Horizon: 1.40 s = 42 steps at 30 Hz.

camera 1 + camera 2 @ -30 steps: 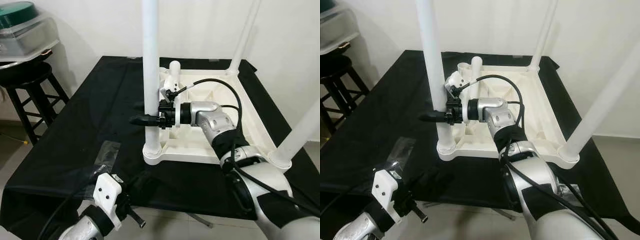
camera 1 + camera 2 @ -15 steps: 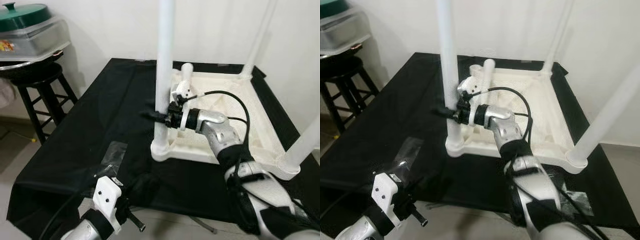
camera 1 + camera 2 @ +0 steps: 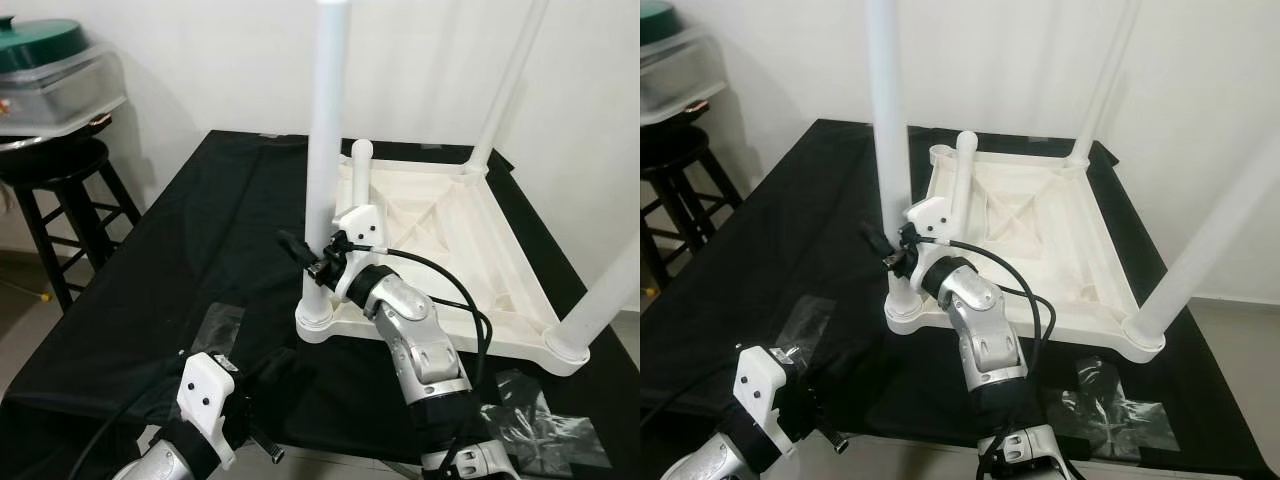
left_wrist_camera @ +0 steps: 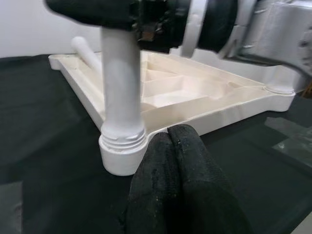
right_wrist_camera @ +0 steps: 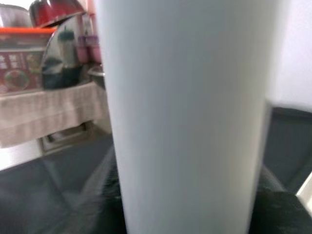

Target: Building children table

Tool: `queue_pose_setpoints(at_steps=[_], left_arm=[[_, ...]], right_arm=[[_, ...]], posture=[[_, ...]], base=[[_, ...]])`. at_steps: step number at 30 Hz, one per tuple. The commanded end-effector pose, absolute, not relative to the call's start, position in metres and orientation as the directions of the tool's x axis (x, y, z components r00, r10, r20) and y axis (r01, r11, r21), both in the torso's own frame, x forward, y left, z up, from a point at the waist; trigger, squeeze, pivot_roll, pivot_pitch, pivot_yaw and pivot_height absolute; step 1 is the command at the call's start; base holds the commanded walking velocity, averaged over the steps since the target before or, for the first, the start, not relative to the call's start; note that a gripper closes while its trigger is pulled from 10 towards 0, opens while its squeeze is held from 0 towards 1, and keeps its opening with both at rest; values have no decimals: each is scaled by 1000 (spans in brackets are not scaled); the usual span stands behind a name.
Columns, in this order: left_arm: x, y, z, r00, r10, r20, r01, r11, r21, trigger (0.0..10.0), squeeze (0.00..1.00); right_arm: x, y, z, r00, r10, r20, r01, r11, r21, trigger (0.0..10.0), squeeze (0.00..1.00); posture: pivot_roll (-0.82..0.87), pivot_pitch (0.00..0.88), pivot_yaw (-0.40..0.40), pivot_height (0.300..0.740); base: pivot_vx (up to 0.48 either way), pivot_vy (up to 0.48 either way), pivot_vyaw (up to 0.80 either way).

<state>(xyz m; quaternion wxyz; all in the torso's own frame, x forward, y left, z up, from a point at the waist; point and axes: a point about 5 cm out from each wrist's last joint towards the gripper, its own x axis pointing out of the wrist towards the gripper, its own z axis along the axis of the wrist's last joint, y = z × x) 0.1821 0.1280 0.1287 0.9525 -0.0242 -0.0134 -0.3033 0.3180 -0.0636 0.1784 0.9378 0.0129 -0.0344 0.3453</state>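
Note:
The white children's table (image 3: 440,220) lies upside down on a black cloth. Three long white legs stand up from its corners. My right gripper (image 3: 305,252) is shut on the near-left leg (image 3: 328,120), low down, a little above its socket (image 3: 318,322). In the right wrist view that leg (image 5: 185,117) sits close between the dark fingers. Along the left side of the tabletop lies a loose white leg, its far end on the rim by the far-left corner. My left gripper (image 4: 169,136) is shut with nothing in it, low over the cloth just in front of the near-left socket (image 4: 122,146).
A black stool (image 3: 60,170) at the left carries a clear plastic box with a green lid (image 3: 40,55). Crumpled clear plastic wrap lies on the cloth at the near left (image 3: 215,325) and the near right (image 3: 540,410). A white wall stands close behind the table.
The camera has shifted. My right forearm now reaches the leg from the near side instead of from the right, with the gripper still on the same leg. The left gripper stays low at the front.

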Motion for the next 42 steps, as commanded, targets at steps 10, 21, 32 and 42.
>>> queue_pose_setpoints(at_steps=[10, 21, 32, 42], left_arm=[[182, 126, 125, 816, -578, 20, 579, 814, -47, 10000, 0], [183, 125, 123, 816, -578, 17, 578, 815, -44, 10000, 0], [183, 123, 123, 816, -577, 17, 578, 815, -41, 10000, 0], [183, 121, 124, 815, -579, 22, 580, 814, -44, 10000, 0]], right_arm=[[330, -72, 189, 339, 941, -18, -940, 338, -45, 10000, 639], [361, -88, 234, 110, 989, -95, -987, 98, -124, 10000, 0], [372, -94, 226, 38, 983, -181, -999, 34, -25, 0, 0], [372, -103, 217, 64, 985, -160, -998, 62, -15, 0, 0]], posture=[[63, 71, 8, 740], [81, 63, 2, 740], [96, 67, -6, 740], [74, 77, -3, 740]], base=[[0, 0, 0], [0, 0, 0], [0, 0, 0], [0, 0, 0]])
